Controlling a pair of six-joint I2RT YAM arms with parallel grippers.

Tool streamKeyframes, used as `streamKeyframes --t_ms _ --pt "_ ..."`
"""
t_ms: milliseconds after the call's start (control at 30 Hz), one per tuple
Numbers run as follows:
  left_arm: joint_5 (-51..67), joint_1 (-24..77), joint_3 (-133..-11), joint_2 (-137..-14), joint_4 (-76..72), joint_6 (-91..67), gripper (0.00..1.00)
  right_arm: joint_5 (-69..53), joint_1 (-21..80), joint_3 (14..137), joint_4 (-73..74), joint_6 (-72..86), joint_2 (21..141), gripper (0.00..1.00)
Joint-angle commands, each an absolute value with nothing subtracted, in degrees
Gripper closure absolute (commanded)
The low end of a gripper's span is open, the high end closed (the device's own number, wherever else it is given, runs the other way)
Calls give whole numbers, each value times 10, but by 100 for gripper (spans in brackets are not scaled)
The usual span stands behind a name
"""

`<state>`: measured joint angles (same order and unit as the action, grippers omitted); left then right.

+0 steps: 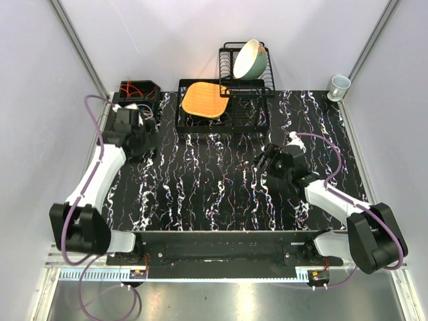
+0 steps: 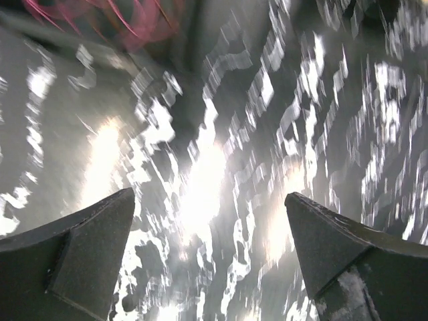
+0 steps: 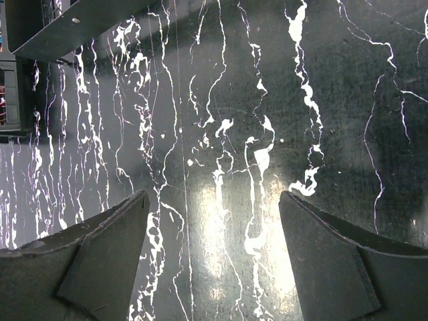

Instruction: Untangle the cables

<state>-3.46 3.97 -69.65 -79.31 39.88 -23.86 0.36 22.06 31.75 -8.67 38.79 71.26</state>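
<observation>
Cables (image 1: 136,89) sit bundled in the black bin (image 1: 156,87) at far left of the bench (image 1: 221,180). We note left pincer (image 2: 210,200) apart beside it, probably for reaching in; right pincer (image 3: 212,200) apart, empty, well away.

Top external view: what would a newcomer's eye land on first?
The orange square woven mat lying in the black drainer tray at back centre, with the pale green ceramic bowl tilted in the black wire rack behind it. Next, the thin orange and red cables in the black plastic bin at back left, the open left gripper close by it.
</observation>
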Motion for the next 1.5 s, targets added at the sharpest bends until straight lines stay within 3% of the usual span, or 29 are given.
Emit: streamKeyframes --t_ms 0,233,333,433,533,733,1000,1100,1200,1333,1467 --pt "-7 69 -627 -716 420 -218 1 2 218 355 -84 376 728 16" --pt "-9 78 -520 -621 447 -191 1 -39 218 438 -30 347 800 17" --pt "-62 96 -504 -591 445 -214 1 -32 219 468 -16 328 804 17" --pt "-33 104 -496 -570 432 -211 1 17 218 504 25 300 793 14" --pt "-36 105 -500 -567 434 -207 1 146 218 524 37 257 778 11" --pt "-28 105 -505 -498 399 -201 1 308 218 497 -36 95 769 6" --pt "-60 105 -394 -282 257 -186 1 334 192 434 -112 3 744 0" --pt "-80 105 -334 -191 201 -171 1 417 170 431 -116 34 757 0" --pt "-100 116 -337 -181 207 -144 1 390 135 419 -111 49 761 0" --pt "-98 116 -353 -203 245 -134 1 290 107 351 -212 3 741 0" --pt "-92 116 -345 -187 240 -134 1 264 90 284 -303 -16 751 0"
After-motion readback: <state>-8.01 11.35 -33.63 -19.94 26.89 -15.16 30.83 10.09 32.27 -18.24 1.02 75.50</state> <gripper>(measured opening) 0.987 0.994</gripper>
